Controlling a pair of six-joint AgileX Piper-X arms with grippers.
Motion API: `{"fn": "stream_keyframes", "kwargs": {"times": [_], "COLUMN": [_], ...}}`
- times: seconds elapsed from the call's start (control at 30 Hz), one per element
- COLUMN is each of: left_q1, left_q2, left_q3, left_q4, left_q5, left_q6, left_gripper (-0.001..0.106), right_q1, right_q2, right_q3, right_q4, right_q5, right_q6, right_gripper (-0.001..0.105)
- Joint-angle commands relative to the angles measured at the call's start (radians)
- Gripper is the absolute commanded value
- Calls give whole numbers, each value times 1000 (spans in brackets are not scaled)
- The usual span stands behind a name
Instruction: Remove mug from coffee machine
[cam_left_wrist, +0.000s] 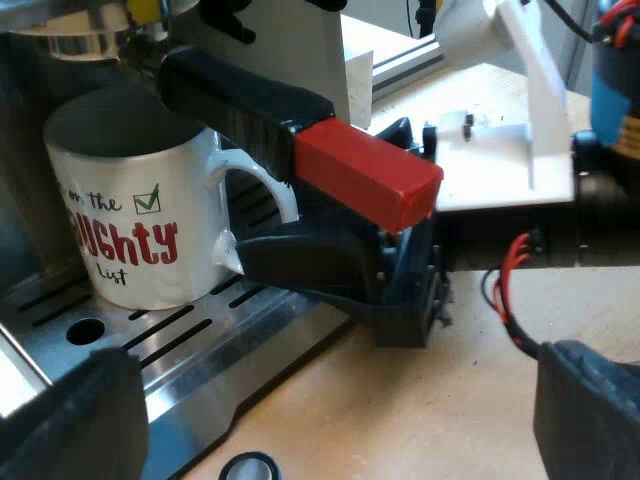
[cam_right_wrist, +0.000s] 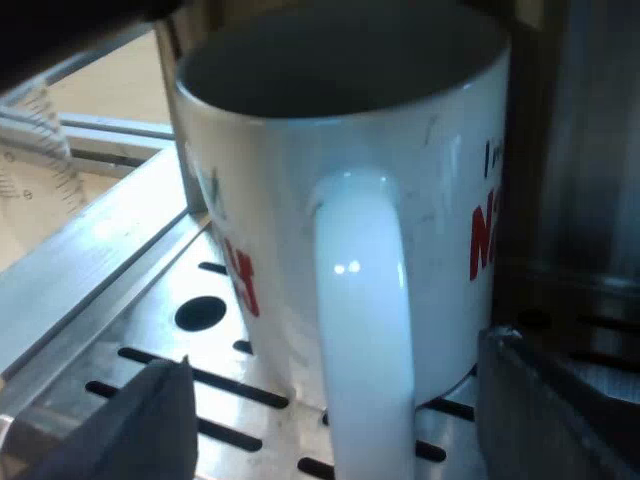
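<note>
Right wrist view puts the right gripper (cam_right_wrist: 350, 425) at the mug (cam_right_wrist: 300, 200). Its two fingers (cam_right_wrist: 150, 425) stand apart, one on each side of the mug's white handle (cam_right_wrist: 362, 330), low down near the tray (cam_right_wrist: 150, 330). A gap shows between the handle and each finger, so nothing is clamped. The mug stands upright on the machine's slotted metal tray, well in from its outer edge, with red lettering on its wall and a dark inside. Beyond the tray's edge is a clear measuring glass (cam_right_wrist: 30, 150) with printed marks.

Left wrist view shows the left gripper (cam_left_wrist: 330, 430) with its fingers (cam_left_wrist: 70, 420) wide apart and holding nothing. It hovers over the tray's outer edge, where the tray meets the wooden tabletop (cam_left_wrist: 420, 410). Farther off, the right gripper extends level from the tabletop side across that edge, and one black finger (cam_left_wrist: 300, 262) lies just under the curve of the mug's handle. The holder (cam_left_wrist: 250, 100) is locked into the machine above the mug. Its dark handle runs out just over the right gripper and ends in a red block (cam_left_wrist: 365, 175) past the tray's edge. A small black ring (cam_left_wrist: 248, 467) lies on the tabletop just beside the tray. A white bracket is mounted on the right arm.
</note>
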Motion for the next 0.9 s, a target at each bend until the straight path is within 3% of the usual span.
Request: {"fn": "stream_keyframes", "kwargs": {"times": [0.03, 0.43, 0.53, 0.9], "left_q1": [-5, -5, -5, -5], "left_q2": [2, 2, 2, 2], "left_q3": [3, 3, 3, 3], "left_q4": [-7, -7, -7, -7], "left_q5": [12, 12, 12, 12], "left_q6": [2, 2, 2, 2], "left_gripper": [80, 80, 80, 80], "right_q1": [-30, -66, -96, -99], "right_q2": [8, 8, 8, 8], "right_q3": [-28, -46, -64, -104], "right_q4": [-12, 2, 16, 93], "right_q5": [-9, -81, -145, -150], "right_q6": [-6, -6, -11, -11], "right_gripper": [61, 61, 61, 60]}}
